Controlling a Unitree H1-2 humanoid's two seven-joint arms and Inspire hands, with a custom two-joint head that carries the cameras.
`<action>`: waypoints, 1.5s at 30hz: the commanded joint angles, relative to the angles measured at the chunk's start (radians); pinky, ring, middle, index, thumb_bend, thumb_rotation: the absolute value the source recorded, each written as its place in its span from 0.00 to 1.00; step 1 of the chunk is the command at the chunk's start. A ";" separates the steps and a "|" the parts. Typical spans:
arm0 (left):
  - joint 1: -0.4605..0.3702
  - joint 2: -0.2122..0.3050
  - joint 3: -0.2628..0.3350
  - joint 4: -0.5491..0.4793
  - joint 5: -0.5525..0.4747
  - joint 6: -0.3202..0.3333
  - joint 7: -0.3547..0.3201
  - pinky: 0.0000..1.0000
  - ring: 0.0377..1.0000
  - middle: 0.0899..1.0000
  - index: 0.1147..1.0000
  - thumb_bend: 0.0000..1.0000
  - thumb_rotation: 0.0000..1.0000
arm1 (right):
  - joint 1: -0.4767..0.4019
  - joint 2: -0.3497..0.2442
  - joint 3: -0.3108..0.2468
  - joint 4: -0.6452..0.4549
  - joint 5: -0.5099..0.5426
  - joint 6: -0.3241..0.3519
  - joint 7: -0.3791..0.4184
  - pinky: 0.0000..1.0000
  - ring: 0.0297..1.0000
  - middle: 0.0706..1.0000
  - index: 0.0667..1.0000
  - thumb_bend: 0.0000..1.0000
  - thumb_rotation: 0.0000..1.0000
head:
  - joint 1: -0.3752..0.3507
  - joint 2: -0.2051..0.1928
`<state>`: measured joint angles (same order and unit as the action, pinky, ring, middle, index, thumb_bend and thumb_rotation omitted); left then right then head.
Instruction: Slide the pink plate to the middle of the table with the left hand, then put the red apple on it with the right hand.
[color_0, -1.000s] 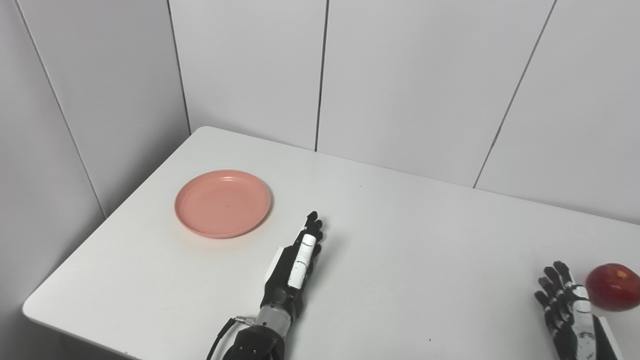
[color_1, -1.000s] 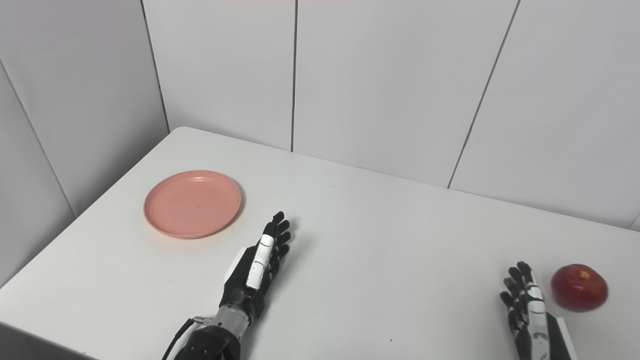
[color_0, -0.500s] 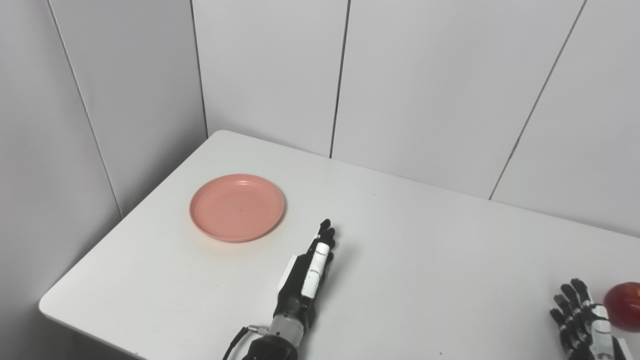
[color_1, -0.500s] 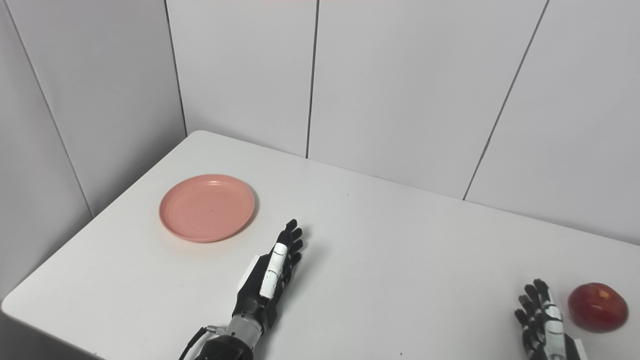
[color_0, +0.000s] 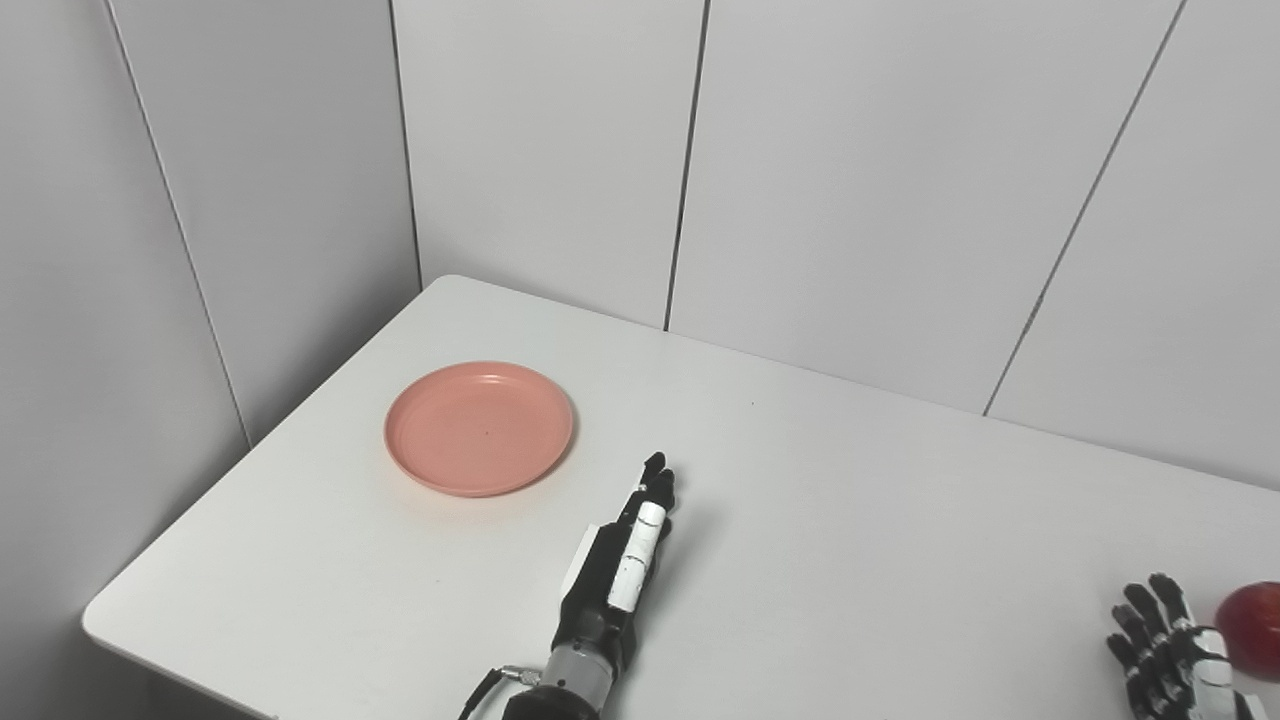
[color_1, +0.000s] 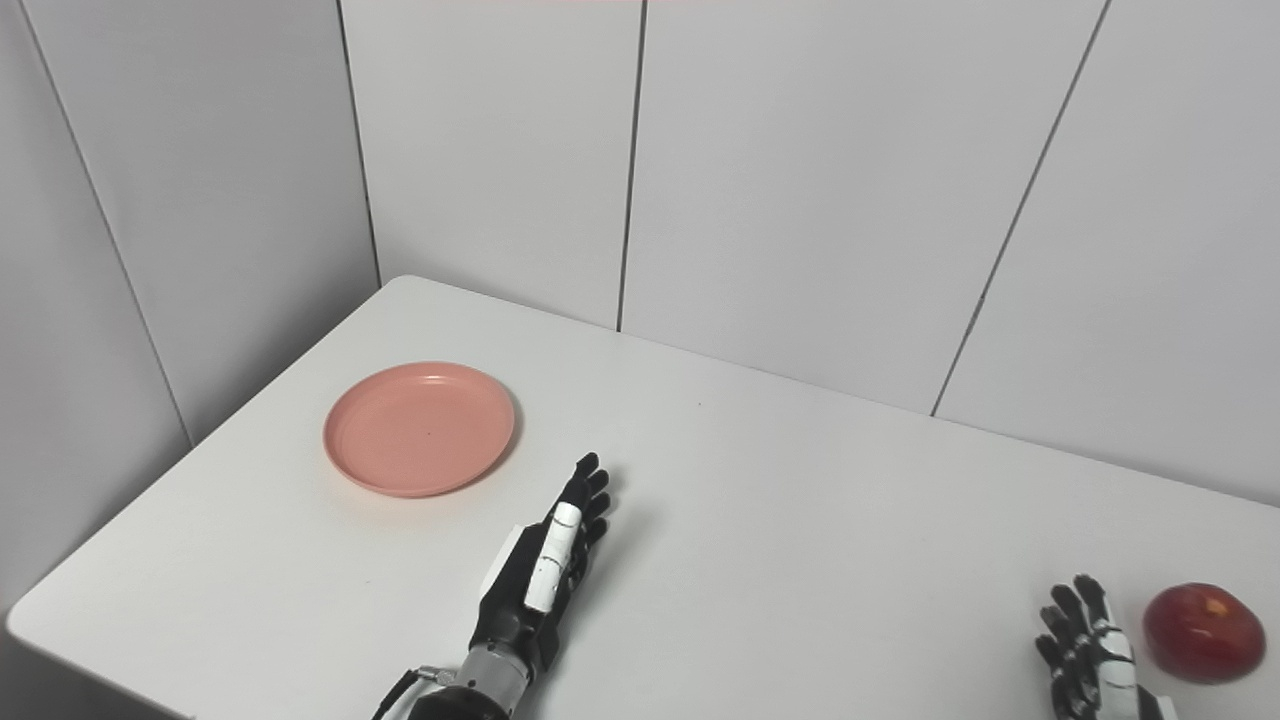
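Observation:
An empty pink plate (color_0: 479, 428) lies on the left part of the white table (color_0: 820, 520). My left hand (color_0: 618, 570) is held open on edge, thumb side up, just above the table, fingers stretched forward, a short way right of and nearer than the plate, not touching it. A red apple (color_1: 1203, 633) sits at the far right near the front edge. My right hand (color_1: 1088, 655) is open with fingers spread, just left of the apple and apart from it; its lower part is cut off by the picture's bottom edge.
Grey wall panels (color_0: 560, 150) stand close behind the table and along its left side. The table's rounded front-left corner (color_0: 105, 630) is in view. A black cable (color_0: 478, 693) runs by my left wrist.
The camera has tilted, so the whole scene sits lower and further right in the picture. Plate, apple and both hands hold their places on the table.

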<state>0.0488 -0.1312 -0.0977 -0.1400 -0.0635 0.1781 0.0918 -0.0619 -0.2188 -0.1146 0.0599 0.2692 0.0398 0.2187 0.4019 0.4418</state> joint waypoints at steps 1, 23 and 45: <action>0.021 -0.025 -0.011 0.018 -0.001 0.022 -0.009 1.00 1.00 1.00 1.00 0.82 0.97 | 0.020 0.005 -0.003 0.030 0.008 -0.010 0.008 1.00 0.97 0.96 0.99 0.89 1.00 | 0.000 0.001; -0.021 -0.007 -0.006 -0.093 0.017 -0.035 -0.022 1.00 1.00 1.00 1.00 0.85 0.94 | 0.018 0.000 -0.006 0.032 0.010 0.015 0.009 1.00 0.93 0.93 0.95 0.89 1.00 | 0.002 0.008; -0.260 0.142 0.168 -0.259 -0.091 0.139 -0.062 1.00 1.00 1.00 1.00 0.89 1.00 | 0.008 0.007 0.013 0.058 -0.018 -0.013 0.014 1.00 0.95 0.95 0.98 0.91 1.00 | -0.017 -0.010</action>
<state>-0.1579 -0.0090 0.0617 -0.3706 -0.1633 0.3064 0.0261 -0.0654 -0.2174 -0.1139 0.0712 0.2578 0.0395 0.2242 0.3850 0.4310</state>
